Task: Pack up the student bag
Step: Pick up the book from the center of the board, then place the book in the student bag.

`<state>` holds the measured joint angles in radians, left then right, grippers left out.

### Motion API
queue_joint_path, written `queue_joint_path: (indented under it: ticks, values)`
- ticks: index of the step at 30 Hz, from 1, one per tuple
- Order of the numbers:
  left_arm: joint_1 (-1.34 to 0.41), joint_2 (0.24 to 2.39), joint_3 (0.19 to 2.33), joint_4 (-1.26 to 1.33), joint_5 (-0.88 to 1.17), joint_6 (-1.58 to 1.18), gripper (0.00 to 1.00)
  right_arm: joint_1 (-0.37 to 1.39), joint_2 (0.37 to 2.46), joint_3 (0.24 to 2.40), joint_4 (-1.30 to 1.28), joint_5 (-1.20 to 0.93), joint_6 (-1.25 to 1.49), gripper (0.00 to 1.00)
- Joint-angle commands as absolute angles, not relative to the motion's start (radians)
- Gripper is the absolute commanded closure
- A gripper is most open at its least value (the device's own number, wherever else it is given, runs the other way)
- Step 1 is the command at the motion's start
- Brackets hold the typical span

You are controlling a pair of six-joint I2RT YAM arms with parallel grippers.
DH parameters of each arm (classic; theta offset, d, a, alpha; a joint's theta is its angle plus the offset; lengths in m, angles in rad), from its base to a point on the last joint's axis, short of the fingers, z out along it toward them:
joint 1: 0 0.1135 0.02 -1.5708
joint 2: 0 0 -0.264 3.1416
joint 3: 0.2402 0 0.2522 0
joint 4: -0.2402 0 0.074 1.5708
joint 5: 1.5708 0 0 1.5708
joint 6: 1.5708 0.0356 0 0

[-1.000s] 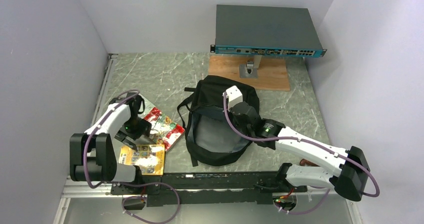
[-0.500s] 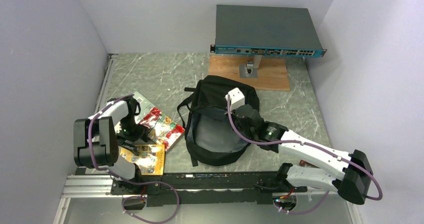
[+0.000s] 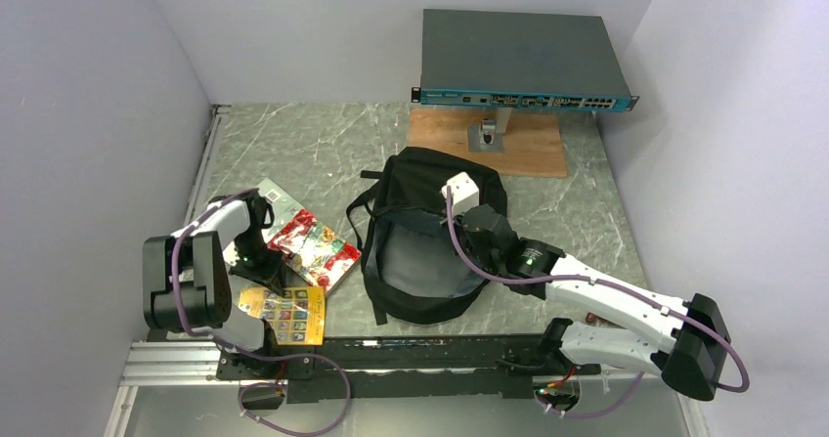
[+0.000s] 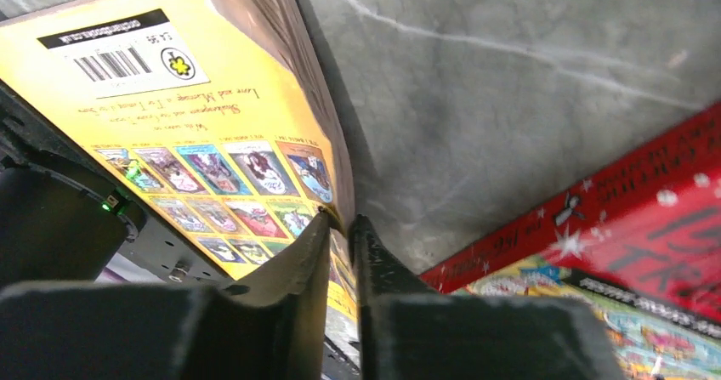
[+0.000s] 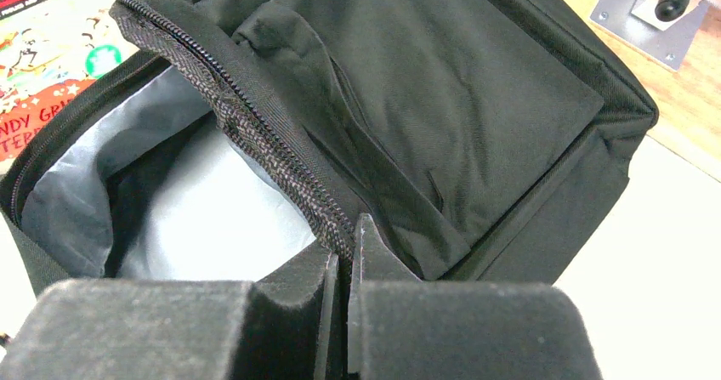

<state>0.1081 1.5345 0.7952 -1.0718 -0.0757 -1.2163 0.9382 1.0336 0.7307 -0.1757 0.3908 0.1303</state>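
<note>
- The black backpack is seen lying in the middle of the table. Its main compartment is unzipped and its pale grey lining is exposed.
- The right gripper is clamped on the zipper rim of the backpack's flap, at the edge of the opening.
- The left gripper is pinched tight on the edge of a yellow book at the near left of the table. The cover is curled upward where it is gripped.
- A red book is laid just beyond the yellow book, between the left arm and the backpack. It is partly stacked on another book.
- A flat grey box is carried on a stand over a wooden board at the far side, behind the backpack.
</note>
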Motion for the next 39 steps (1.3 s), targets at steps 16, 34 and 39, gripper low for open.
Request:
queue_joint_path:
  ticks: [16, 34, 39]
  values:
    - [0.107, 0.855, 0.866, -0.951, 0.195, -0.973, 1.0, 0.936, 1.049, 0.798, -0.161, 0.393, 0.143, 1.0]
    - [-0.222, 0.65, 0.673, 0.004, 0.682, -1.031, 1.0, 0.852, 1.107, 0.978, -0.247, 0.408, 0.436, 1.0]
    - [-0.364, 0.651, 0.583, 0.183, 0.642, -1.138, 1.0, 0.762, 1.099, 1.0, -0.275, 0.392, 0.603, 1.0]
